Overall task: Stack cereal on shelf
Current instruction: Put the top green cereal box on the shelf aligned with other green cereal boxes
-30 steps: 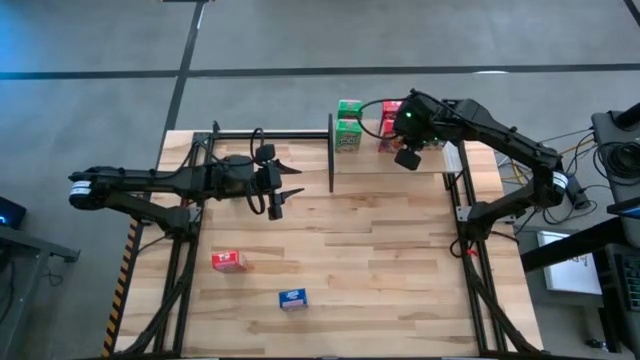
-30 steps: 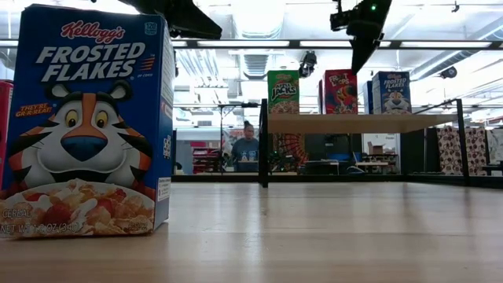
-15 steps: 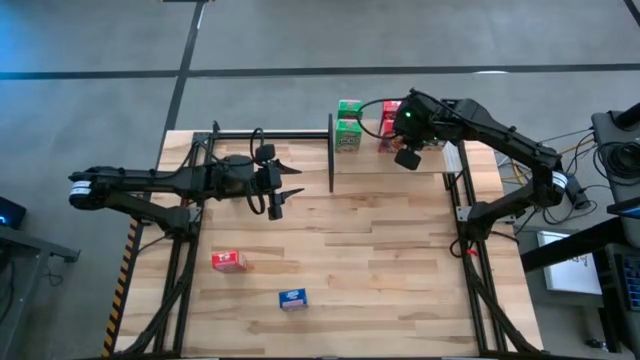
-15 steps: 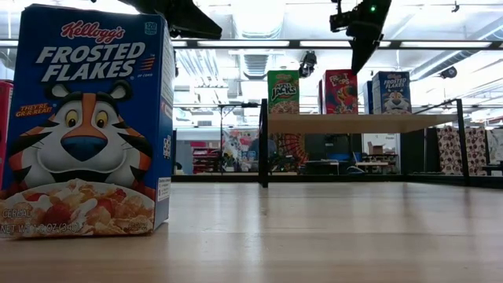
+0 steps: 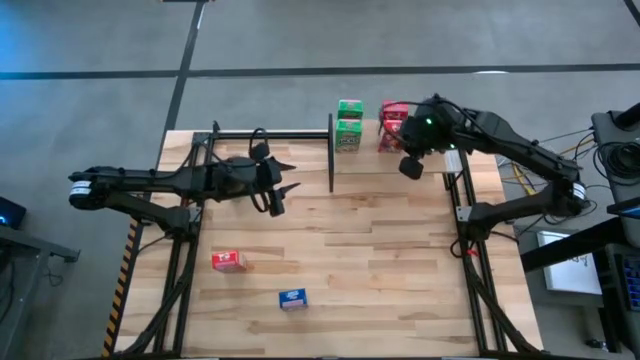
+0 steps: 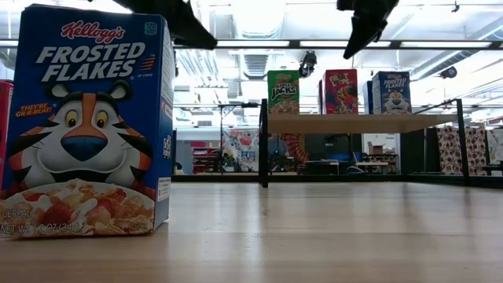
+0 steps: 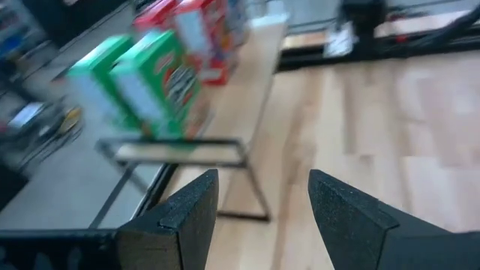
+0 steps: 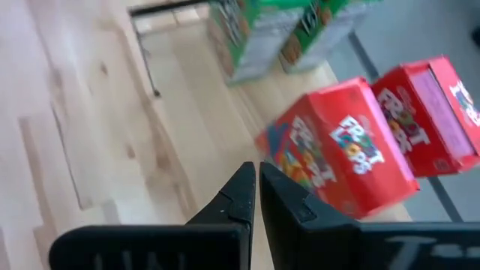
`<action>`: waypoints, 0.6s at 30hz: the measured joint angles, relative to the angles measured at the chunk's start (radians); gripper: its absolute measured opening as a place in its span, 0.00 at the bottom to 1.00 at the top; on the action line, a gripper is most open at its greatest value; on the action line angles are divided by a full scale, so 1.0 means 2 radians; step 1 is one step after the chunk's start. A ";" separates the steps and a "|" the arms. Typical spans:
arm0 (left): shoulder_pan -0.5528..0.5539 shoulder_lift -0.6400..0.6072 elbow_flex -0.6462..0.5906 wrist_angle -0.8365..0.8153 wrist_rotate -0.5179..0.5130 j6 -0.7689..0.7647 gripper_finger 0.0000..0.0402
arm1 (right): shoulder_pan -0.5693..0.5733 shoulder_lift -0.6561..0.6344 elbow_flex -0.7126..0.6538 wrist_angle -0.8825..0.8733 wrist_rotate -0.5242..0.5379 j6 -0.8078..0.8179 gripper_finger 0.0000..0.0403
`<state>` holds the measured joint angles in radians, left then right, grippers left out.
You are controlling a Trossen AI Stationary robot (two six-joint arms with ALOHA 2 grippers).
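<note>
shelf (image 5: 360,150): green, red, blue boxes upright | table: red box (image 5: 228,261), blue box (image 5: 292,299) standing loose

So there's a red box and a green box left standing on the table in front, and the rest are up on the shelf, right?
Not quite. The high view shows a red box and a blue box on the table, not a green one. Both green boxes visible there stand on the shelf with other boxes.
</note>
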<state>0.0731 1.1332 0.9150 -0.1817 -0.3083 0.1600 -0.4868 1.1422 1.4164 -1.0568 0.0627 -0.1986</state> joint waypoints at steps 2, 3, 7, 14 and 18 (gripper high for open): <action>0.000 0.000 0.001 -0.019 -0.031 -0.016 0.48 | 0.007 -0.024 -0.032 0.033 -0.004 0.000 0.03; 0.000 0.000 0.002 -0.030 -0.044 -0.025 0.48 | 0.011 -0.036 -0.052 0.054 -0.006 0.000 0.03; 0.003 0.000 0.007 -0.069 -0.072 -0.069 0.48 | 0.030 -0.086 -0.135 0.150 -0.006 0.000 0.03; 0.027 0.004 0.028 -0.156 -0.073 -0.148 0.48 | 0.064 -0.149 -0.249 0.297 -0.007 -0.001 0.03; 0.048 0.007 0.038 -0.214 -0.073 -0.196 0.48 | 0.087 -0.171 -0.295 0.360 -0.009 0.001 0.03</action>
<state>0.1681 1.1478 0.9900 -0.6093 -0.4548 -0.2327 -0.3128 0.7995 0.8270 -0.3359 0.0442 -0.1964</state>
